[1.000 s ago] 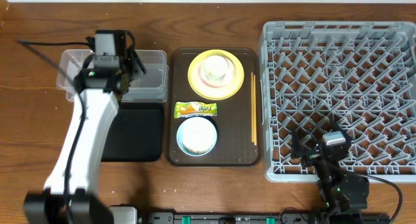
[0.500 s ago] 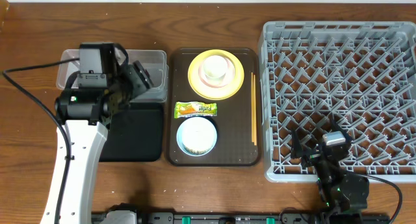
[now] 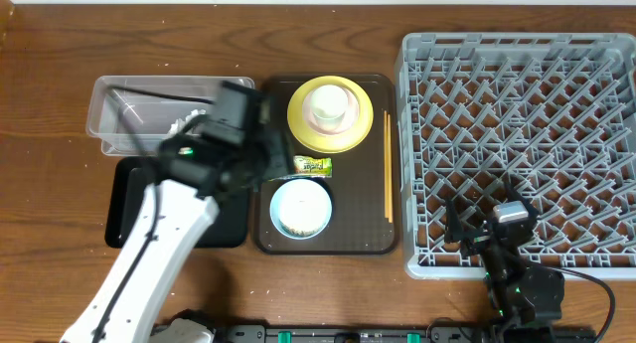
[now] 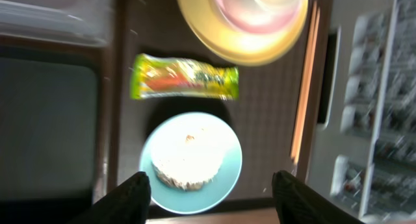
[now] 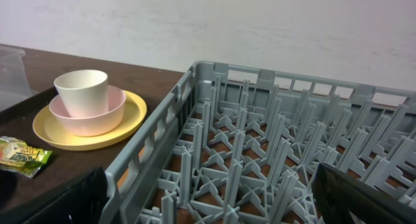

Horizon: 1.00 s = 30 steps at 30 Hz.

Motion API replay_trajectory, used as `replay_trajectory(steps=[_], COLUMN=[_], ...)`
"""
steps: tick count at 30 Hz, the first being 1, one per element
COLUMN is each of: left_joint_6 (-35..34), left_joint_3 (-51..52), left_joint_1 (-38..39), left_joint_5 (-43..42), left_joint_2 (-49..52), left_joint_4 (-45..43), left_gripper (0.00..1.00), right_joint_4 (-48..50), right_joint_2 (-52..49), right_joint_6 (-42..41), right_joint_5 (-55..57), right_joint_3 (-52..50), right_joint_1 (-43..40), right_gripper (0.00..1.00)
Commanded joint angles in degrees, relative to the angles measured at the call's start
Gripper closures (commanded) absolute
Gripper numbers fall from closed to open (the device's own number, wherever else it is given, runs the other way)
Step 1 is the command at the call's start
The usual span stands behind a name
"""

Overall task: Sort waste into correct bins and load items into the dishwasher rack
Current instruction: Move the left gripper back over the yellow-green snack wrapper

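Observation:
A yellow-green-orange wrapper (image 4: pixel 185 78) lies on the brown serving tray (image 3: pixel 370 229), between the yellow plate (image 3: pixel 303 124) and a light blue bowl (image 3: pixel 301 207) that holds white rice (image 4: pixel 188 152). On the plate stands a pink bowl (image 5: pixel 91 117) with a white cup (image 5: pixel 81 91) in it. Chopsticks (image 3: pixel 388 169) lie along the tray's right side. My left gripper (image 3: pixel 273 162) hovers open and blurred over the wrapper's left end and holds nothing. My right gripper (image 5: pixel 211 204) rests open over the grey dishwasher rack's (image 3: pixel 517 134) front edge.
The clear tub (image 3: pixel 129 109) stands at the back left. In front of it lies the black tray (image 3: pixel 124 209), partly under my left arm. The rack's upright pegs (image 5: pixel 260 152) rise just ahead of the right fingers.
My left arm has swung right from above the clear tub to the serving tray, over the wrapper, and its jaws have narrowed a little. The right arm has not moved.

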State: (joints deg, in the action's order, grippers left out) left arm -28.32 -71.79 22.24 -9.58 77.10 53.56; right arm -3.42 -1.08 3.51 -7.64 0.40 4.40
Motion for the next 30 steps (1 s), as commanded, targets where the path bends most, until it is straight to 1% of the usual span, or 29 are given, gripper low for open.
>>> replay_trajectory(steps=[1,3,5,8,9,11,12,17,21,30], left_joint_6=[-0.07,-0.04,0.0,0.39,0.37,0.33,0.11,-1.25,-3.08,-3.08], left_joint_3=[0.37,0.37,0.37,0.37,0.37,0.37,0.37,0.81,3.39,12.35], left_joint_1=[5.46,8.13,10.16,10.95,10.84,10.27,9.94,7.8,6.88,6.82], left_joint_5=[3.04,4.92,10.54,18.84,22.56,27.78,29.05,29.16,29.18,28.02], left_joint_2=[3.96,6.54,9.25,11.87,12.44,12.9,12.94,12.98,13.05,13.09], left_joint_4=[-0.28,-0.92,-1.18,-0.35,0.31,1.42,1.79,2.93,2.08,-5.64], left_gripper=[0.38,0.38,0.38,0.38,0.4,0.51,0.55,0.69,0.79,0.81], right_joint_4=[-0.22,-0.24,-0.22,-0.22,-0.22,-0.22,-0.24,-0.22,-0.24,-0.22], right_joint_2=[-0.07,-0.07,-0.07,-0.07,-0.04,-0.07,-0.07,-0.04,-0.07,-0.07], right_joint_6=[-0.24,-0.24,-0.24,-0.24,-0.24,-0.24,-0.24,-0.24,-0.24,-0.24], right_joint_5=[0.33,0.33,0.33,0.33,0.33,0.33,0.33,0.33,0.33,0.33], right_joint_3=[-0.09,-0.09,-0.09,-0.09,-0.09,-0.09,-0.09,-0.09,-0.09,-0.09], right_joint_1=[-0.26,-0.26,-0.26,-0.26,-0.26,-0.26,-0.26,-0.26,-0.26,-0.26], right_gripper=[0.01,0.01,0.01,0.01,0.01,0.01,0.01,0.01,0.01,0.01])
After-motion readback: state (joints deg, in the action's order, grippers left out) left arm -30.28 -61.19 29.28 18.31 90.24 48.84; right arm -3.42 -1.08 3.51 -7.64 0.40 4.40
